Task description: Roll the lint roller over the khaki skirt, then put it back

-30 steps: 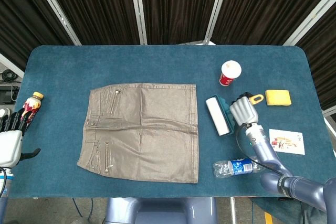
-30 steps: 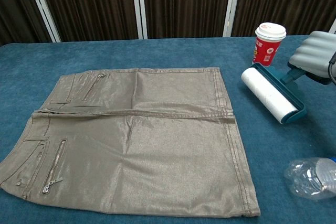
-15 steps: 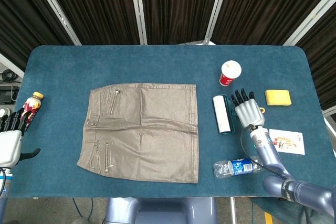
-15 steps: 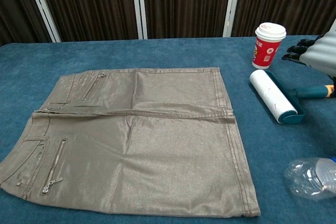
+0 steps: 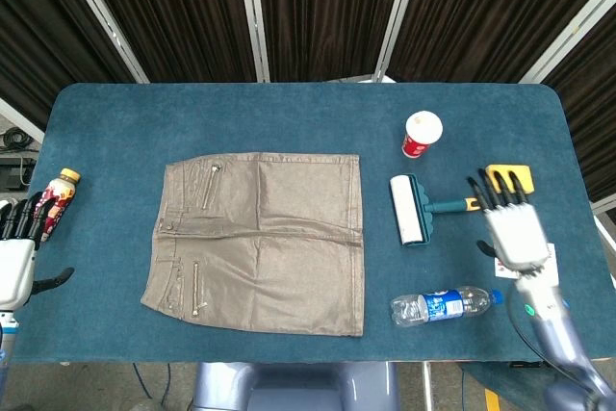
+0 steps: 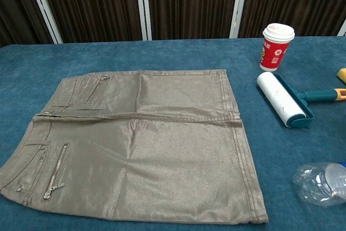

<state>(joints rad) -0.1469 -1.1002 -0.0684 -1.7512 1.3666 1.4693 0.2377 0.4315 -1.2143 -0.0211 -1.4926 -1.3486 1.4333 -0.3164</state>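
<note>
The lint roller (image 5: 408,211) was laid beside the skirt (image 5: 260,241), drum lengthwise front-to-back, handle pointed right. The right hand (image 5: 510,231) was held apart, fingers (image 5: 498,192) spread, nothing grasped.

On the blue table (image 5: 289,113) lies one khaki skirt (image 5: 258,241), and just right of it one lint roller (image 5: 408,210) — a single white roll in a teal frame. Far of the roller stands one red paper cup (image 5: 422,134), while bottles number two: a clear one (image 5: 438,304) lying near right and a small one (image 5: 58,192) at the left edge. One yellow sponge (image 5: 508,177), one printed card (image 5: 550,259) and two hands — left (image 5: 14,257), right (image 5: 514,230) — complete the count.
</note>
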